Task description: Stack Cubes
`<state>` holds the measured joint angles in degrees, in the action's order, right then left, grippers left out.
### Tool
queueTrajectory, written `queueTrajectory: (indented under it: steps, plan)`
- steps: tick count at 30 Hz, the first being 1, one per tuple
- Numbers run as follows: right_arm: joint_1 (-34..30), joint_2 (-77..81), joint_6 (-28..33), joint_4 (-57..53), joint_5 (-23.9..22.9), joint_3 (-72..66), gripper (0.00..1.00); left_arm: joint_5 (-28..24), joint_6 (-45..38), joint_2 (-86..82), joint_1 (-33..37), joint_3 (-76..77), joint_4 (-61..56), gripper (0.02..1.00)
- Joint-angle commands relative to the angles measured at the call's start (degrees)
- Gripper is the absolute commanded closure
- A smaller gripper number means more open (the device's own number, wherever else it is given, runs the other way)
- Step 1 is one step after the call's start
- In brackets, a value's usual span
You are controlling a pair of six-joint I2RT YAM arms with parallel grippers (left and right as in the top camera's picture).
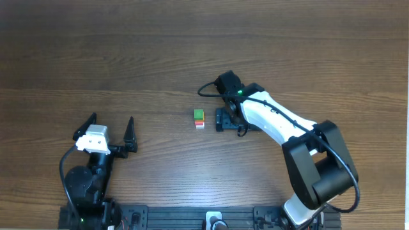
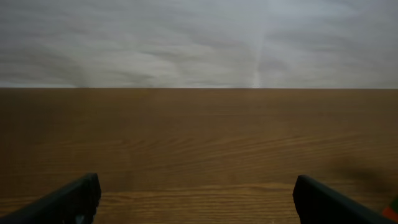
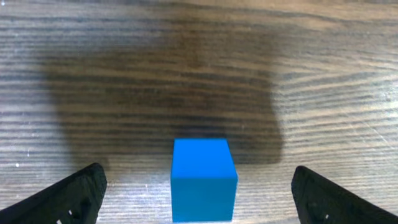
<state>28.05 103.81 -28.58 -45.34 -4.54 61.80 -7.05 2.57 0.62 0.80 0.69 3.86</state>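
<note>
Right gripper point(image 3: 199, 200): fingers spread wide, nothing gripped between the pads. The blue cube point(image 3: 203, 177) sits on the wooden table point(image 1: 192, 51) in the gap between my fingers, roughly centred and touching neither of them. One flat face is turned toward my wrist.

From above, my right gripper is just right of the small stack, a green cube point(image 1: 199, 114) on orange, red and white ones, near mid-table.

Left gripper point(image 1: 112, 131): also spread and empty, at near left, well apart from the cubes.

Handling (judgement): the blue cube looks rigid, light and smooth-faced, so it is unlikely to crush but could slip or twist. I should grip two opposite side faces at mid-height, pads flat and square on, and leave the bottom face free for seating on the green cube.
</note>
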Motion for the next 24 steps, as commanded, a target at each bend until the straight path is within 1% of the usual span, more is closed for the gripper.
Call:
queueTrajectory:
  steps: [1, 4, 9, 13, 18, 21, 23, 24]
  plan:
    - [-1.1, 0.7, -0.5, 1.0, 0.7, -0.8, 0.062, 0.5, -0.7, -0.5, 0.3, -0.3, 0.0, 0.018]
    - [-1.6, 0.7, -0.5, 1.8, 1.5, -1.2, 0.075, 0.5, -0.7, -0.5, 0.3, -0.3, 0.0, 0.018]
    - [-2.6, 0.7, -0.5, 3.6, 3.4, -2.4, 0.130, 0.5, -0.7, -0.5, 0.3, -0.3, 0.0, 0.020]
    - [-2.6, 0.7, -0.2, 3.9, 3.7, -2.6, 0.183, 0.5, -0.7, -0.5, 0.3, -0.3, 0.0, 0.020]
    - [-2.6, 0.7, -0.1, 4.0, 3.7, -2.6, 0.279, 0.5, -0.7, -0.5, 0.3, -0.3, 0.0, 0.020]
    - [-2.6, 0.6, -0.1, 4.0, 3.7, -2.6, 0.389, 0.5, -0.7, -0.5, 0.3, -0.3, 0.0, 0.020]
    - [-2.6, 0.4, -0.1, 4.0, 3.7, -2.6, 0.428, 0.5, -0.7, -0.5, 0.3, -0.3, 0.0, 0.018]
    - [-2.6, 0.2, -0.1, 4.0, 3.7, -2.6, 0.467, 0.5, -0.7, -0.5, 0.3, -0.3, 0.0, 0.020]
